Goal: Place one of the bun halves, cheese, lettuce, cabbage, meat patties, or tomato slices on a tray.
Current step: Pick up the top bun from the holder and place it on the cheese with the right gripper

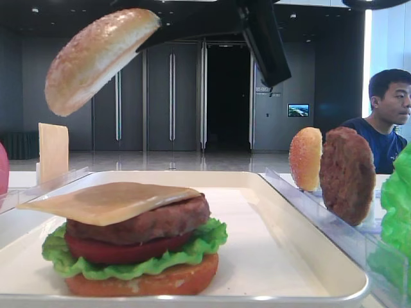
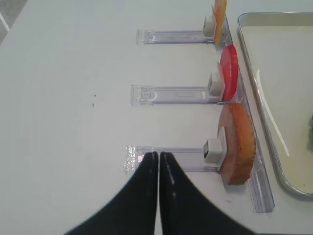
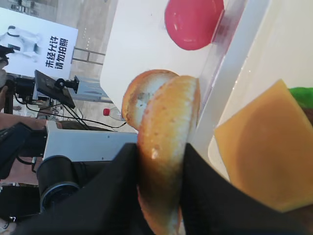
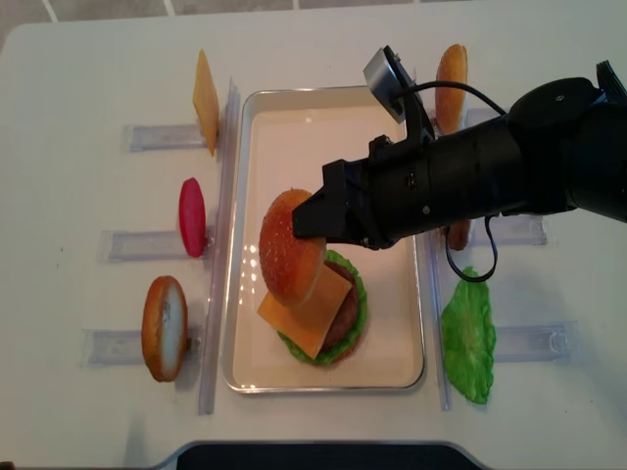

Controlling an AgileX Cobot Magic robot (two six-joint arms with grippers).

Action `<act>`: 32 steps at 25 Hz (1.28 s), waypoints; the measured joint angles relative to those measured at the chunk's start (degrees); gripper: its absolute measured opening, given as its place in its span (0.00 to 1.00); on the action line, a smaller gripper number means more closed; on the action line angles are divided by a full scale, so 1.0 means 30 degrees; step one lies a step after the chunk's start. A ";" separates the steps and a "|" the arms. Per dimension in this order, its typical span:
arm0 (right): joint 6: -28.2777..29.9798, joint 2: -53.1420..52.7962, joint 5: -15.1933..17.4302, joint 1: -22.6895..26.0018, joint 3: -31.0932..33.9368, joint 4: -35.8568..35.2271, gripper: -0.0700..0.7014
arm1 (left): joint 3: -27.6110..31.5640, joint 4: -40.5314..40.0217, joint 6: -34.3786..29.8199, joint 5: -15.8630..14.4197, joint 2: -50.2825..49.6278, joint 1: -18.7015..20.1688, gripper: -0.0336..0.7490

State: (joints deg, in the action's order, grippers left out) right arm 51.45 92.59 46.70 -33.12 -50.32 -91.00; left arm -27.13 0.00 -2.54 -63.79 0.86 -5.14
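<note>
White tabletop below, the right gripper (image 4: 315, 217) clenches the bun top (image 4: 290, 246) above the cheese (image 4: 306, 311) on the tray (image 4: 397, 364), which likely needs lowering and release.

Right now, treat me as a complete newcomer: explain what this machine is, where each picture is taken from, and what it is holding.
It is a two-armed robot at a white table. One picture looks from low beside the tray, one from overhead, and one from a camera on each wrist. The right gripper has its jaws shut on a domed bun top, held above a stacked burger: bottom bun, lettuce, tomato, patty, cheese. The left gripper is shut and empty, over the table beside a clear rack. Spare cheese, a tomato slice, buns, a patty and lettuce stand in racks on either side.
</note>
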 joint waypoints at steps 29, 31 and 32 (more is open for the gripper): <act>0.4394 0.1189 0.2911 0.1344 0.2705 -0.3186 0.36 | 0.0000 0.0000 0.0000 0.0000 0.0000 0.0000 0.04; 0.4602 0.1189 0.2886 0.1344 0.2705 -0.3439 0.36 | 0.0000 0.0000 0.0000 0.0000 0.0000 0.0000 0.04; 0.4685 0.1189 0.2800 0.1344 0.2705 -0.3523 0.36 | 0.0000 0.0000 0.0000 0.0000 0.0000 0.0000 0.04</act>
State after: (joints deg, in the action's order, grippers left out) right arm 65.50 96.15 55.10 -29.09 -42.20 -101.57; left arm -27.13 0.00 -2.54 -63.79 0.86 -5.14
